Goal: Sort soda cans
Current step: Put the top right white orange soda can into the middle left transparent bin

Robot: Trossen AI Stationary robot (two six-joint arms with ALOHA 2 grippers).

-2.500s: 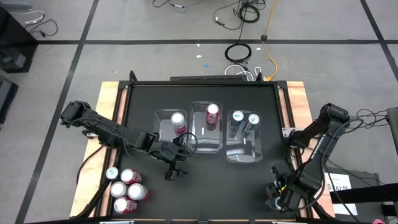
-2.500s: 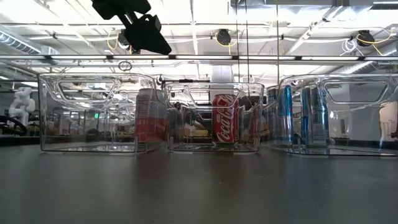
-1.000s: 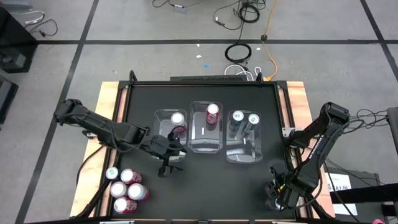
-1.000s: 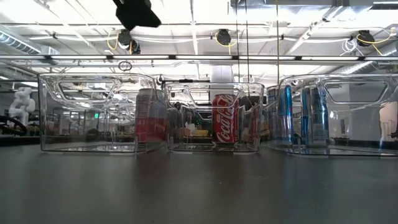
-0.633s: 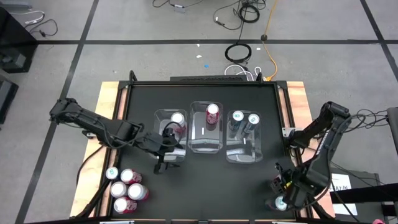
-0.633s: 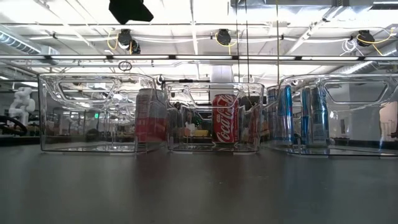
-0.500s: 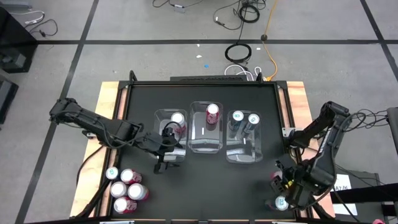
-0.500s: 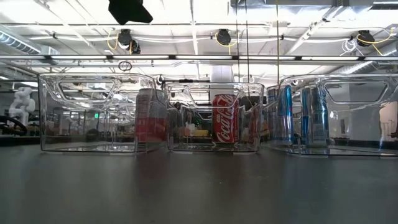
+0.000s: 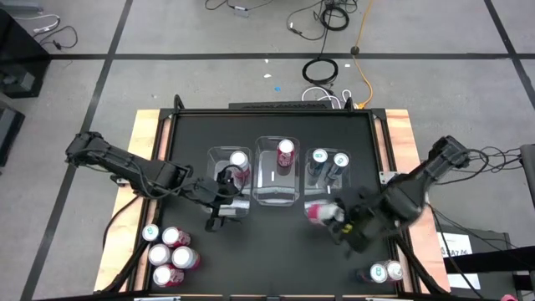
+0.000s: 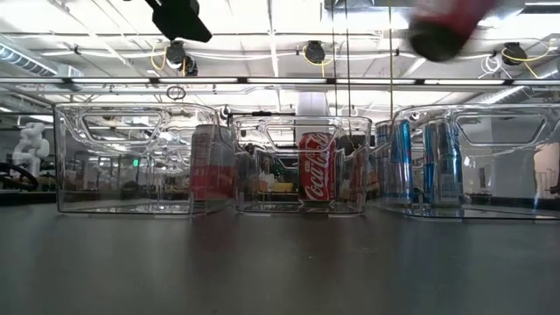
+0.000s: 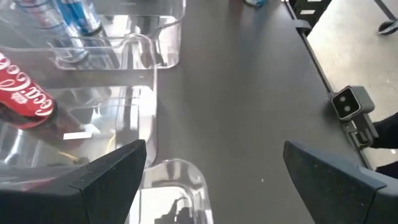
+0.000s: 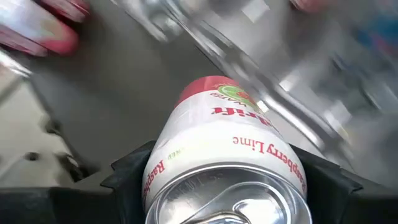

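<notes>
**Pink-and-white can lifted off the table and swung toward the bins**

Pink and white, the raspberry-lime can [image 12: 227,155] now sits clamped between the right gripper's [image 9: 334,219] fingers, held aloft near the front edge of the right-hand bin [image 9: 349,209], at about four o'clock from the table's centre. Half a second ago that arm was still folded down at the table's five o'clock corner, over the small group of cans there; it has since swept inward with one of them, and two silver-topped cans [image 9: 385,271] remain at that corner. In the low view the carried can shows as a blurred shape high up, above the right-hand bin, so the arm appears to be in fast motion.

The left gripper [image 9: 216,219] hovers with jaws spread wide and nothing between them, at about eight o'clock from centre, just in front of the left-hand bin [image 9: 219,157]; it has barely shifted in the last second. A cluster of five cans [image 9: 170,255] waits at the seven o'clock corner.

Sorted so far: one can in the left bin, the red cola can [image 10: 317,166] in the middle bin [image 9: 269,196], two blue cans [image 10: 424,164] in the right one. My judgement is that the carried can belongs with the pink can in the left bin, so a drop there would suit the sort
</notes>
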